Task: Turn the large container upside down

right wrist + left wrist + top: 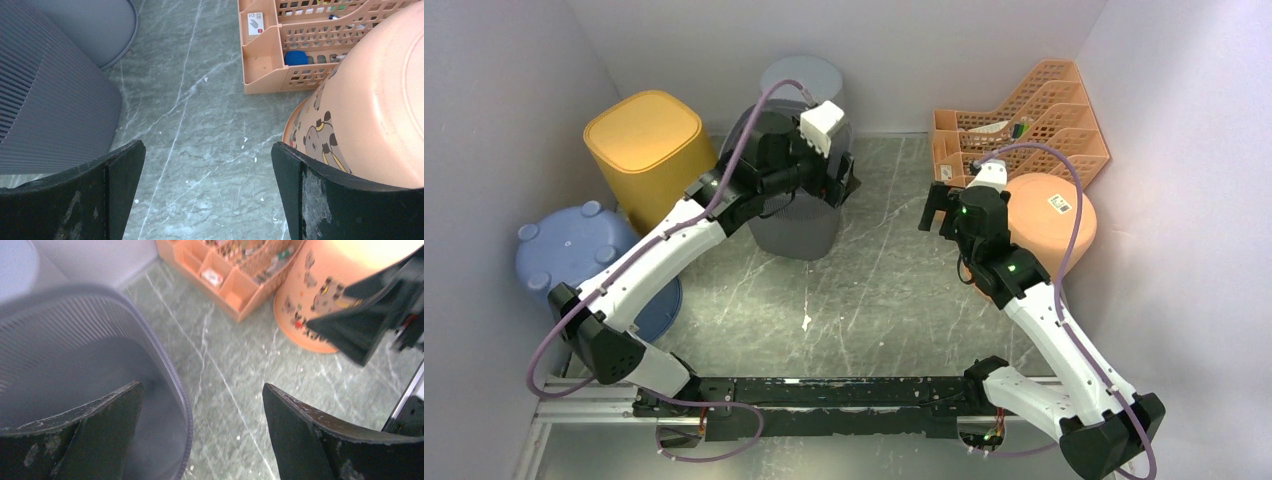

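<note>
As placed now: large grey container (799, 228) upright, mouth up, on counter (874, 300) left of centre; not yet turned.
Grasp site: rim on the side facing mid-counter; one finger (100, 430) inside the ribbed wall, the other outside over bare counter.
Left gripper (840, 186): jaws spread, straddling the rim, nothing pinched; probably set so that closing clamps the wall for tipping.
Right gripper (936, 212): jaws spread, empty, hovering between container and peach bucket (1049, 215); likely held off to leave swing room.
Neighbours: peach bucket mouth-down at right, orange organiser (1024, 120) behind it; yellow bin (649, 140) near at left, gap hidden by arm.
Risk: thin wall may flex or slip once lifted.
</note>
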Tool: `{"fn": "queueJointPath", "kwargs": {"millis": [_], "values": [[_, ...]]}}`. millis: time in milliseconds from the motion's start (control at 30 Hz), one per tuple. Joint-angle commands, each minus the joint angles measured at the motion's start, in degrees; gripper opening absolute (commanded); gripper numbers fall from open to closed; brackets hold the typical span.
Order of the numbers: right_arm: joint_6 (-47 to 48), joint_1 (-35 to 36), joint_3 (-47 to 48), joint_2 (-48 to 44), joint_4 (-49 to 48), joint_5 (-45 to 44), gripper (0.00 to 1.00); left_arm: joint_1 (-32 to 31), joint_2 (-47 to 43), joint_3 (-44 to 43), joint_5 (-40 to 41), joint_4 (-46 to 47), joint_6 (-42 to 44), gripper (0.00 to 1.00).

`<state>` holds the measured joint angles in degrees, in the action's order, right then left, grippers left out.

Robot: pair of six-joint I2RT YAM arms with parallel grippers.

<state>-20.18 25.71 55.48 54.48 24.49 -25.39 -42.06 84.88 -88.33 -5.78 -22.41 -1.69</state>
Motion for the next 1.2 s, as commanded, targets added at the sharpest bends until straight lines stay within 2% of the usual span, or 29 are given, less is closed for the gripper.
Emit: {"fn": "queueJointPath", "kwargs": {"millis": [0,67,167,233,333,533,700,867,1167], "values": [[2.3,-0.2,3.5,0.4,-0.4,2.0,1.0,-0.5,-1.8,-9.2,0.7,-1.1,-0.1,1.0],[3.9,-0.2,4.9,1.6,-0.6,4.4,1.0,-0.4,-2.1,-12.7,3.8,-1.9,-0.5,0.99],[6.6,-0.1,8.5,5.3,-0.7,11.1,1.0,0.0,-1.4,-17.9,12.7,-3.5,0.0,0.99],[8.0,0.4,11.4,8.1,-0.9,15.2,1.0,2.4,-0.2,-21.1,14.8,-4.6,-0.4,1.0],[10.7,3.0,16.8,12.2,-2.1,19.3,1.0,8.4,1.2,-24.9,11.1,-5.9,-3.2,1.0],[17.3,14.4,27.8,18.9,-4.6,19.4,1.0,21.8,0.6,-25.8,7.5,-4.4,-7.2,1.0],[20.9,18.6,36.5,25.6,-3.9,26.2,1.0,32.0,-1.8,-21.8,2.3,-2.3,-11.4,1.0],[25.0,21.8,45.0,34.4,0.5,32.6,1.0,36.8,-5.1,-14.1,-3.1,1.0,-14.1,0.99],[29.2,24.7,52.7,44.7,4.9,35.9,1.0,40.3,-7.7,-10.0,-5.8,2.1,-14.3,0.99]]}}
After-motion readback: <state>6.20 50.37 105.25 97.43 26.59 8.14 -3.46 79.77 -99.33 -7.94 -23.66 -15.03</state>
